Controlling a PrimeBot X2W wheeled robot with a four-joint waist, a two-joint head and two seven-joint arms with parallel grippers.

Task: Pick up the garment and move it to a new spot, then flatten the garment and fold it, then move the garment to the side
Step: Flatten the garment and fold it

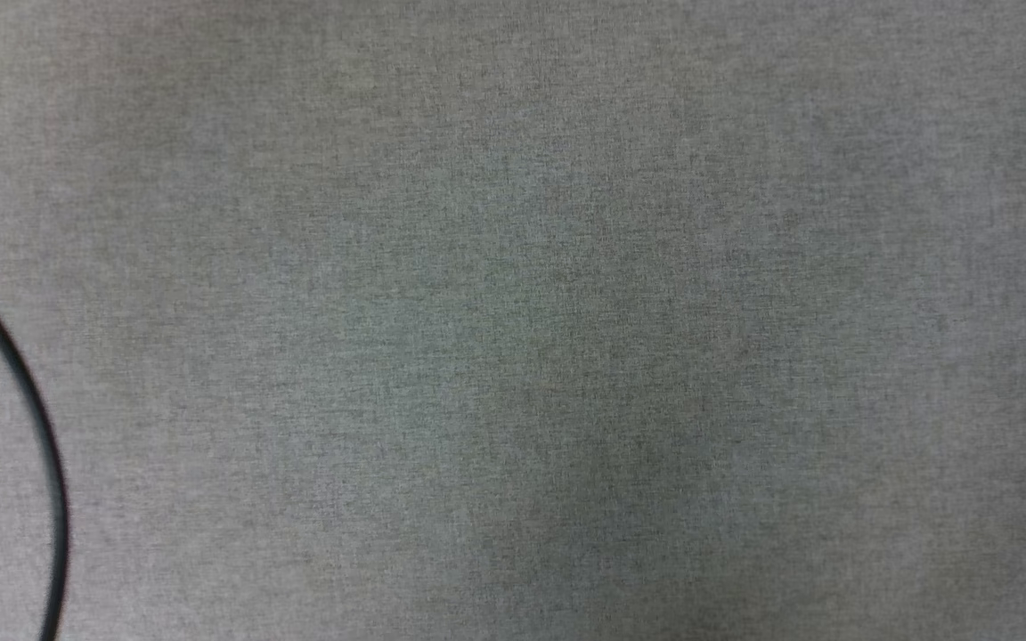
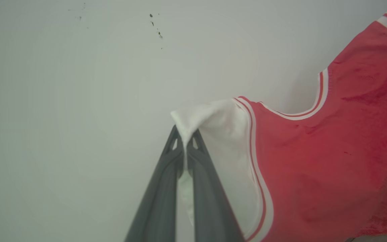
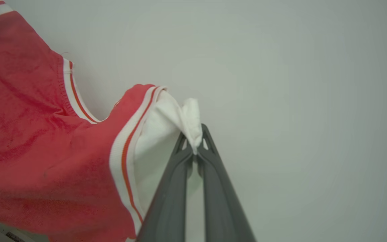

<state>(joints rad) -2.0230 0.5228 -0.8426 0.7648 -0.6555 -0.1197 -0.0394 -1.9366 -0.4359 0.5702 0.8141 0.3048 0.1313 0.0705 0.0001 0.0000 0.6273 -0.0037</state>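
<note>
Garment [image 2: 317, 161]: left hand [image 2: 185, 133], right hand [image 3: 193, 136] (sleeves [image 2: 222, 129])

We count one red fabric garment [image 2: 314, 161], at the right of the left wrist view and at the left of the right wrist view. It has two white short sleeves [image 2: 220, 127], one per wrist view. We count two grippers, left gripper [image 2: 185, 134] and right gripper [image 3: 193, 134], each with two dark grey fingers [image 2: 156, 201]. The head view contains one thin black curved cable [image 1: 32, 401], lower left, and one grey woven surface [image 1: 513, 320].
</note>
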